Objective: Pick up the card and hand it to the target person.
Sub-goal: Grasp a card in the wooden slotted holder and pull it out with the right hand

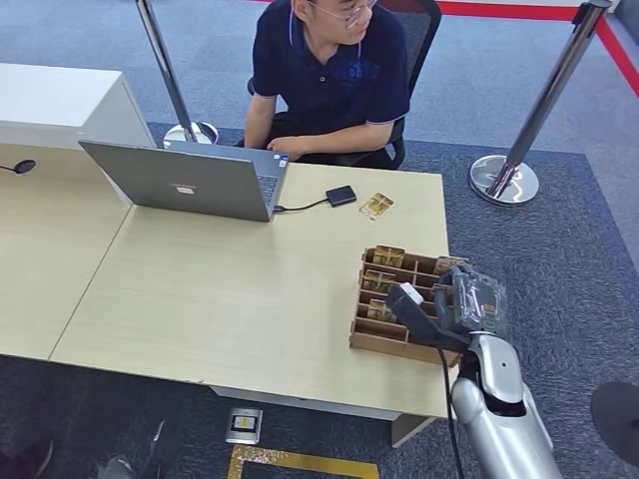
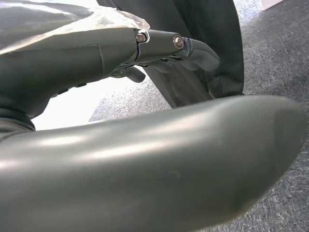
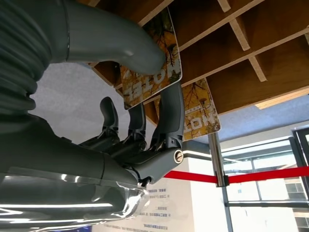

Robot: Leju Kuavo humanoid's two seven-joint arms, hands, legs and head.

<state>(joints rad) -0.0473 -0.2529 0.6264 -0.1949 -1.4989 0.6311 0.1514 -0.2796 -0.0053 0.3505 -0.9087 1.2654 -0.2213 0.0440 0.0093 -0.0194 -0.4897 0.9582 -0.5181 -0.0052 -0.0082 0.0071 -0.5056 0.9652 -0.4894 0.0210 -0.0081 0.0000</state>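
Right robot hand (image 1: 461, 299) sits over the near-right corner of the rack (image 1: 376, 339), at the bench (image 1: 226, 289) edge. In the right wrist view the thumb lies across one face of a card (image 3: 153, 63) and a dark finger (image 3: 171, 111) presses the other face: the card is pinched. The card is printed with yellow foliage and pale letters. A second card (image 3: 198, 113) of the same print stands just behind it in the rack, touching or nearly touching the held one; which, I cannot tell.

Left robot hand (image 2: 178, 48) appears in its own wrist view above grey carpet, fingers extended and slightly curled, nothing seen in them; the thumb blocks much of that view, so whether the fingers are apart or together cannot be told.

The rack is wooden, divided into compartments, with further cards in the far ones. Beyond it on the bench lie a loose card (image 1: 376, 206) and a small black box (image 1: 340, 196), cabled to an open laptop (image 1: 189, 180). A person (image 1: 331, 70) in a dark shirt sits at the far edge behind the laptop. Two stanchions (image 1: 520, 130) with red belts stand on the carpet behind.
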